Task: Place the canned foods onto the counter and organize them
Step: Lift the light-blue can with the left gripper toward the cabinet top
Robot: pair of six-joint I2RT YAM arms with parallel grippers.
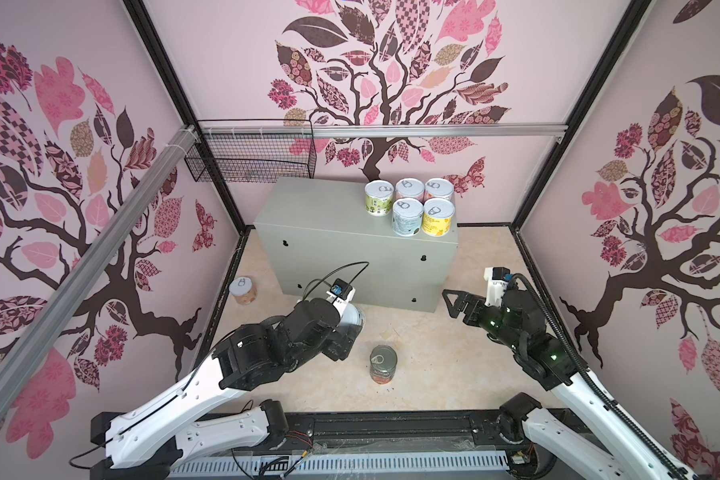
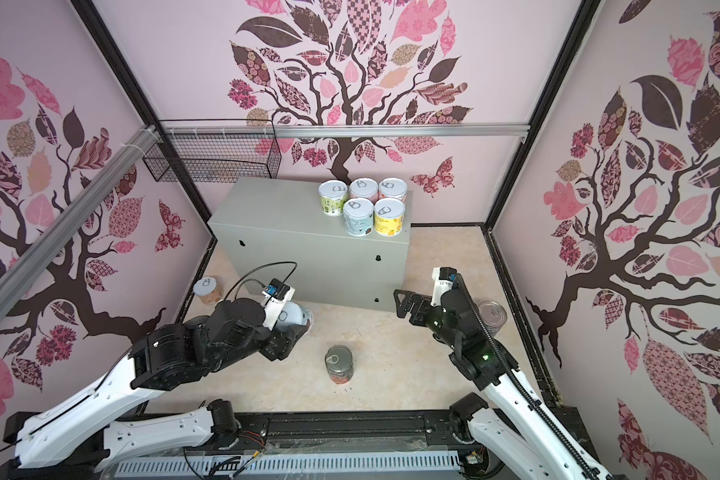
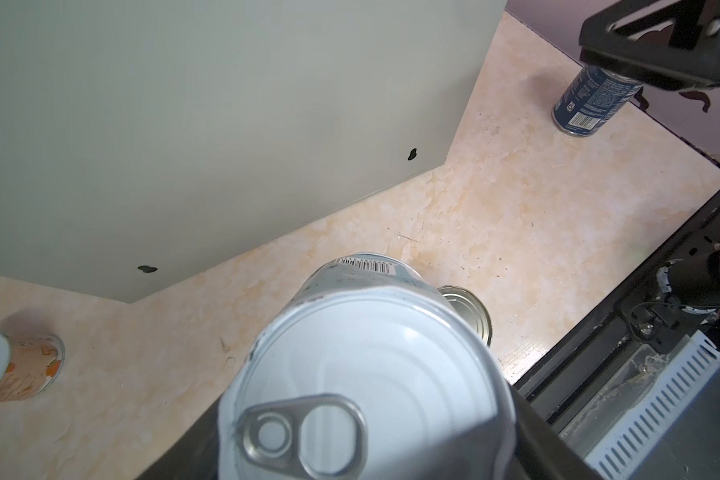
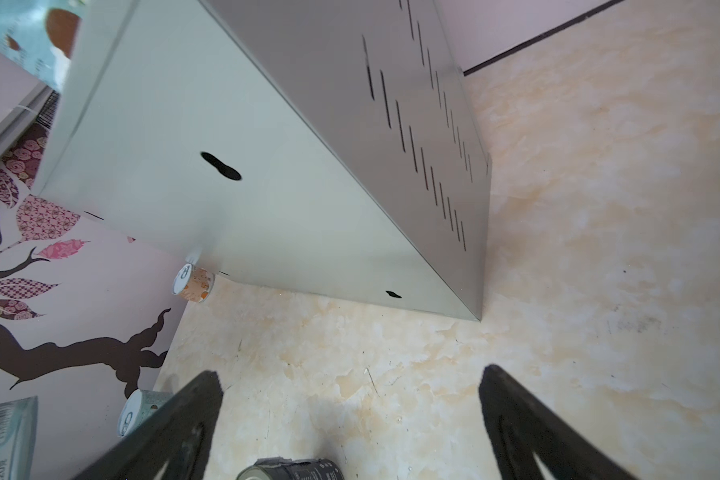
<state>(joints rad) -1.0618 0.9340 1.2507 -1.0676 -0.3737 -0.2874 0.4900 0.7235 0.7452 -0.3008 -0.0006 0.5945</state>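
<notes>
One claw [image 3: 371,436] grips, seemingly, a pale can [image 3: 362,365].

Left gripper [image 1: 352,328] mostly hidden under own wrist in both top views; only sliver of held can [image 1: 355,322] shows.
Left wrist view: held can [image 3: 362,374] fills lower centre, cut by bottom edge, hides most of red can [image 3: 468,313] behind.
Blue can [image 3: 591,102] upper right, top hidden by right gripper [image 3: 657,50].
Orange can [image 3: 17,365] cut by left edge.
Blue can [image 2: 492,318] partly behind right arm; hidden altogether in one top view.
Labels too small to read.
</notes>
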